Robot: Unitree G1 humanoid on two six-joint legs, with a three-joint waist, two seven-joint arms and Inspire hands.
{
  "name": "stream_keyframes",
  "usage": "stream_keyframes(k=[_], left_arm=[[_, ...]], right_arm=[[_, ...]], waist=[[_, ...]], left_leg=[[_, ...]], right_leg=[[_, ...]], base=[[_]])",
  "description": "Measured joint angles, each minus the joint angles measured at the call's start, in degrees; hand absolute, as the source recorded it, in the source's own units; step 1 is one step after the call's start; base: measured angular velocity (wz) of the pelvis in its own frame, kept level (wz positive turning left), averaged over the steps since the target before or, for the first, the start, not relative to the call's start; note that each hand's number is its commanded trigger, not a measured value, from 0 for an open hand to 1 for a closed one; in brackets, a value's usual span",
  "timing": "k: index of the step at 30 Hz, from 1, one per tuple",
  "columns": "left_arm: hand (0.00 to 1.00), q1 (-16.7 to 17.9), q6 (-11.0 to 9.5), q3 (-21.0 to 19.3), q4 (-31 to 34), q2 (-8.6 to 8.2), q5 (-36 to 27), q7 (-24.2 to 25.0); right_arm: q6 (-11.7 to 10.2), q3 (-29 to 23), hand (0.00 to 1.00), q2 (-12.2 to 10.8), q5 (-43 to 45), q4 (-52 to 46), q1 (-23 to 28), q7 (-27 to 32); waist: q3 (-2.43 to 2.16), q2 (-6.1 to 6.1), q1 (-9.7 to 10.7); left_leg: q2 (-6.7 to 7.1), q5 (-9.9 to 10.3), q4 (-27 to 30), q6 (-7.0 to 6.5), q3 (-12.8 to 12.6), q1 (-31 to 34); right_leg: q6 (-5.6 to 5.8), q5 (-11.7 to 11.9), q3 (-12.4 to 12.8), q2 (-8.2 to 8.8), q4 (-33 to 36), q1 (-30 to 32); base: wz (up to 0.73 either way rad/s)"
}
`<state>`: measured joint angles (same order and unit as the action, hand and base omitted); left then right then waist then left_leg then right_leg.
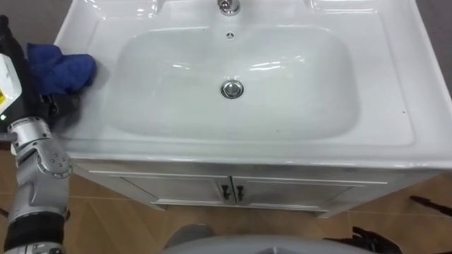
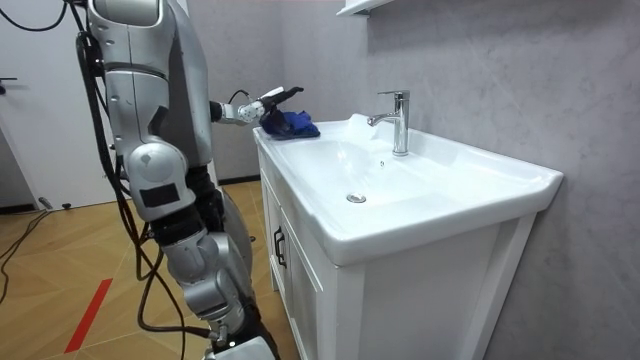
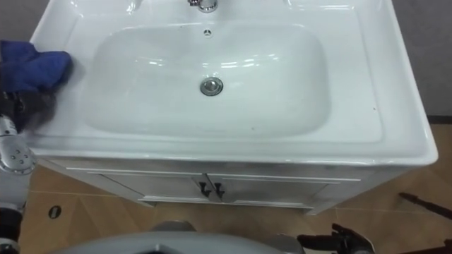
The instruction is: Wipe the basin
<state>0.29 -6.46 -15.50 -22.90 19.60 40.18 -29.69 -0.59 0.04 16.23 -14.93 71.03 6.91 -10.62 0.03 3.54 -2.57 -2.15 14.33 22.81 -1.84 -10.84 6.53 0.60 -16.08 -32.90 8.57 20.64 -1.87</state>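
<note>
A white basin (image 1: 395, 106) is set in a vanity top, with a metal drain (image 1: 232, 88) in the middle of the bowl and a chrome faucet (image 2: 398, 120) at the back. A crumpled blue cloth (image 1: 60, 70) lies on the left rim of the basin. My left hand (image 1: 62, 107) is at the cloth's near edge and touches it. Its fingers are partly visible. In the room view I stand upright in front of the vanity, with the left arm stretched out to the cloth (image 2: 292, 125).
Below the basin is a white cabinet with two doors and dark handles (image 1: 232, 190). A grey wall stands behind the faucet. The floor is wooden, and a white shelf edge (image 2: 360, 6) hangs above the vanity.
</note>
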Motion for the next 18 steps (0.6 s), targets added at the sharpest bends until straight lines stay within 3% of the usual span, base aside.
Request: stream_keyframes(k=[9,18], left_arm=[[0.0,0.0,0.0,0.0,0.39,0.0,0.0,-0.06],[0.0,0.0,-0.3,-0.01,3.72,0.0,-0.04,-0.19]], right_arm=[[0.0,-0.16,0.0,0.43,-0.03,-0.03,0.35,0.0],[-0.68,-0.2,0.0,0.72,0.02,-0.67,1.06,0.01]], waist=[[-0.46,0.8,0.44],[-0.24,1.01,0.73]], left_leg=[[0.21,0.15,0.02,-0.24,-0.24,-0.29],[0.24,0.38,0.17,-0.62,-0.9,-0.29]], right_leg=[[0.34,0.04,0.79,0.19,0.17,0.12],[0.39,0.06,2.0,0.43,0.92,0.8]], base=[[-0.02],[-0.04]])
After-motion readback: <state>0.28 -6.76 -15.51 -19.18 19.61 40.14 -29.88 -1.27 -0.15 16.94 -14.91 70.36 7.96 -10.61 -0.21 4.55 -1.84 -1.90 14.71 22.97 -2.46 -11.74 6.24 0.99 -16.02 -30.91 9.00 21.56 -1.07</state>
